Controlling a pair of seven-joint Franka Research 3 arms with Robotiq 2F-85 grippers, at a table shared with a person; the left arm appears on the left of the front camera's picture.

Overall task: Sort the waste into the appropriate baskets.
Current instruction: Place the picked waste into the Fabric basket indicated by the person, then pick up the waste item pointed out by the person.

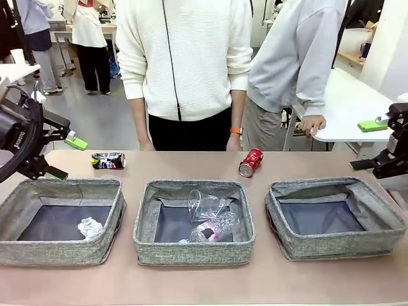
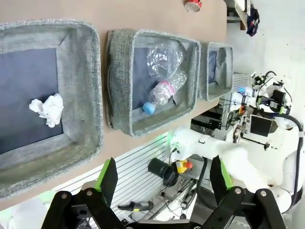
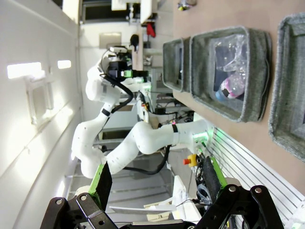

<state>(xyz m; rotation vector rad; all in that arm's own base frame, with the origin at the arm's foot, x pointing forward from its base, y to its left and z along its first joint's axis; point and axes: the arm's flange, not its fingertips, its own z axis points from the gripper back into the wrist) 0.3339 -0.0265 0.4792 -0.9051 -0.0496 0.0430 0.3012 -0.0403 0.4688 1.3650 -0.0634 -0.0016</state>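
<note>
- Grey left basket (image 1: pixel 25 197) holds the white paper wad (image 1: pixel 90 227); my left gripper (image 1: pixel 67 157) hangs wide open over its far-left corner, partly cut off.
- Dark blue can (image 1: pixel 108 160) lies on open table (image 1: pixel 191 280) behind it.
- Middle basket (image 1: pixel 191 252): cup (image 1: pixel 204 205) and bottle (image 1: pixel 213 229) overlap, hard to separate.
- Red can (image 1: pixel 250 162) lies behind, near a person (image 1: pixel 185 64).
- Right basket (image 1: pixel 331 245); my right gripper (image 1: pixel 368 145) gapes beyond its far corner.
</note>
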